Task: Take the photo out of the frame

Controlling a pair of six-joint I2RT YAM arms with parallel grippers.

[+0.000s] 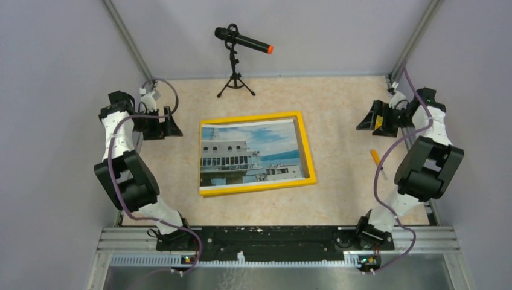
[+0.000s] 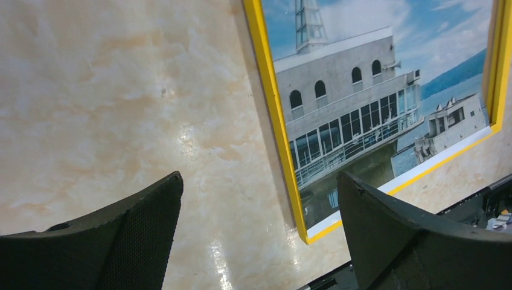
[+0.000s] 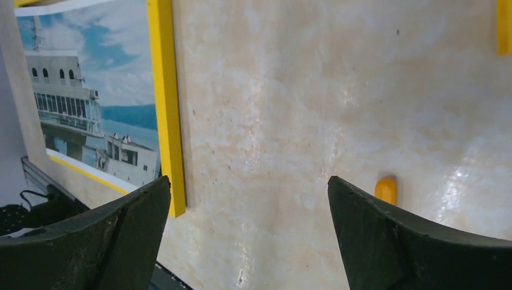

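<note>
Frame point(image 1: 307, 151): large rectangle with a bright yellow border, lying flat and front up at the middle of the table point(image 1: 338, 115); turned a little askew to the table's edges.
Photo point(image 1: 247, 154): sits inside the frame, face up; shows a white multi-storey building, blue sky with cloud, water and distant hills; a white margin runs along its near edge, just inside the yellow border.
Left tool point(image 2: 259, 181): jaws spread wide, nothing between them; placed at the far left of the table, beside the frame's far left corner and not touching it. The wrist view looks past both black fingers point(image 2: 139, 229) onto bare table and the frame's left border.
Right tool point(image 3: 249, 181): jaws spread wide, holding nothing; placed at the far right of the table, well apart from the frame. Its wrist view shows the frame's right border off to one side.
Small yellow-orange piece point(image 1: 375, 157): lies on the table between the frame and the right arm, touching neither.
Microphone point(image 1: 244, 41): black with an orange tip, on a short black tripod point(image 1: 235, 81) at the far edge of the table, beyond the frame.
</note>
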